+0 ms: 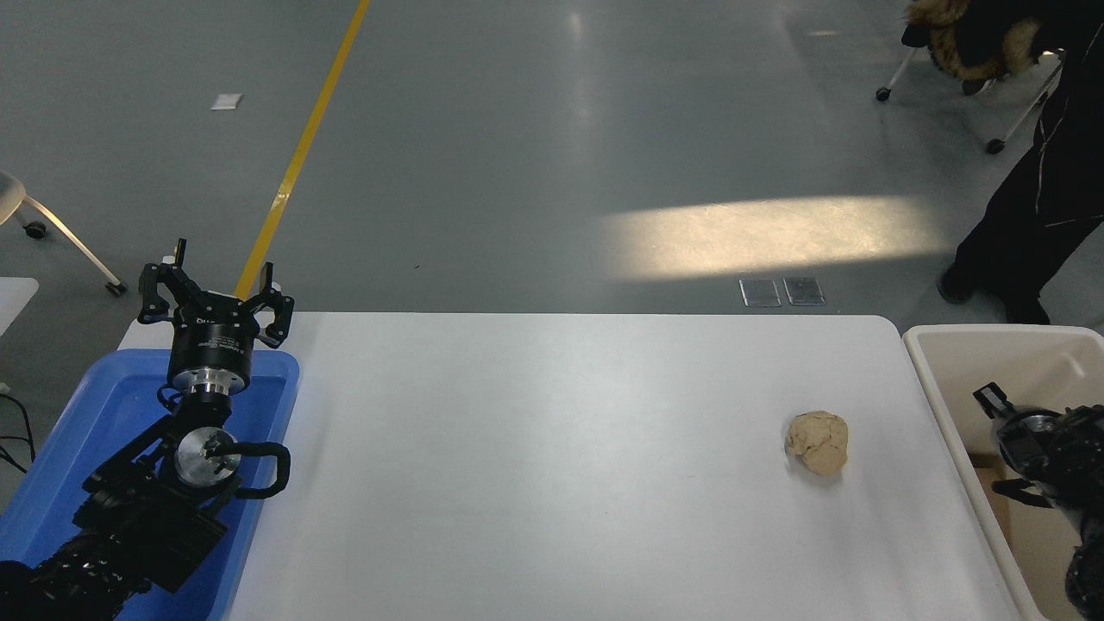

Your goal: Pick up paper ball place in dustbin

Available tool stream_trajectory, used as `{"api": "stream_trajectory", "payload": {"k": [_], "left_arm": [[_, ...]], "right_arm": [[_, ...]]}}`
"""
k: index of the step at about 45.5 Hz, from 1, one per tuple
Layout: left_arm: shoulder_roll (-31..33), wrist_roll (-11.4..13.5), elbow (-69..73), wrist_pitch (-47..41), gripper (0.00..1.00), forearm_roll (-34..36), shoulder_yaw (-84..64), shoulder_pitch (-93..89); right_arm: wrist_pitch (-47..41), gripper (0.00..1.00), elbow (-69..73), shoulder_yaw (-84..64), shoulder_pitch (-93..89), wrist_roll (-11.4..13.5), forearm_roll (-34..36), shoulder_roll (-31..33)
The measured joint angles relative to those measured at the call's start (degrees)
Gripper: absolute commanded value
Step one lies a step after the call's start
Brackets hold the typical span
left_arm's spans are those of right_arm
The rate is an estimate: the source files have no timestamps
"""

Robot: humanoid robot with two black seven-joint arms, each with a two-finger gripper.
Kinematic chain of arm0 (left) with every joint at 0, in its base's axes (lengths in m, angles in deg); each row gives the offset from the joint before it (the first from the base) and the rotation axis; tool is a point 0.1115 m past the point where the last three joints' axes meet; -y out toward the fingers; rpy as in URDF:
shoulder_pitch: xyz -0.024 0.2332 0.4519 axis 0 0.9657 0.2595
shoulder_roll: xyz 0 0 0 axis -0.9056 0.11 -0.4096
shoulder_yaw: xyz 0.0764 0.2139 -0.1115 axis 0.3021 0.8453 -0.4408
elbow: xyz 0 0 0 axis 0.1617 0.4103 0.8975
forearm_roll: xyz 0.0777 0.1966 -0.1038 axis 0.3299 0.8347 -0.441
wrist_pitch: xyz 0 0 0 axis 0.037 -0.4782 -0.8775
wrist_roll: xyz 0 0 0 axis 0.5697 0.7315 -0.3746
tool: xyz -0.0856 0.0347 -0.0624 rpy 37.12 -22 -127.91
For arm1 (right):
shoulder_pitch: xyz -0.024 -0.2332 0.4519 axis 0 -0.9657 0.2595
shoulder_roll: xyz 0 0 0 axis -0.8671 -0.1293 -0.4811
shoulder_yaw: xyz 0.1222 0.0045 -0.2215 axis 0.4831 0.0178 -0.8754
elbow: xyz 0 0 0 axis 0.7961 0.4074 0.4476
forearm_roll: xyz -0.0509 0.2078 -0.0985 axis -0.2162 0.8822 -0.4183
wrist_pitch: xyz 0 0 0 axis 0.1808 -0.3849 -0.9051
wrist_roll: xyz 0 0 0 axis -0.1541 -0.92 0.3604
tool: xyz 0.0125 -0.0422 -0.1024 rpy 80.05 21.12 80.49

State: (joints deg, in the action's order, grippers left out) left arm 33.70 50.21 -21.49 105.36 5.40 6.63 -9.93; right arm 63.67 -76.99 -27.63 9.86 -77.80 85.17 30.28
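Note:
The paper ball (818, 442), a tan wrinkly lump, lies on the white table (552, 483) toward its right side. The dustbin (992, 331), cream-white with a thick rim, stands just off the table's right edge. My right arm comes in from the right edge over the dustbin. Its gripper (1005, 414) is to the right of the ball and well apart from it, and only partly in view. My left gripper (216, 289) is open and empty, parked at the far left above the blue tray.
A blue tray (103, 405) sits at the table's left end under my left arm. A person in dark clothes (1044, 172) stands beyond the far right corner. A chair leg with casters (78, 250) is at the far left.

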Motion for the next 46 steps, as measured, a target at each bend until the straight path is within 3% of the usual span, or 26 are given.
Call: {"api": "stream_trajectory", "payload": {"k": [34, 46], "left_arm": [[0.00, 0.06, 0.02, 0.00, 0.99, -0.05, 0.04, 0.04], [-0.02, 0.05, 0.02, 0.00, 0.99, -0.07, 0.02, 0.04]], "right_arm": [[-0.16, 0.00, -0.07, 1.28, 0.19, -0.09, 0.16, 0.48], [-0.78, 0.00, 3.50, 0.45, 1.73, -0.65, 0.62, 4.24]]}}
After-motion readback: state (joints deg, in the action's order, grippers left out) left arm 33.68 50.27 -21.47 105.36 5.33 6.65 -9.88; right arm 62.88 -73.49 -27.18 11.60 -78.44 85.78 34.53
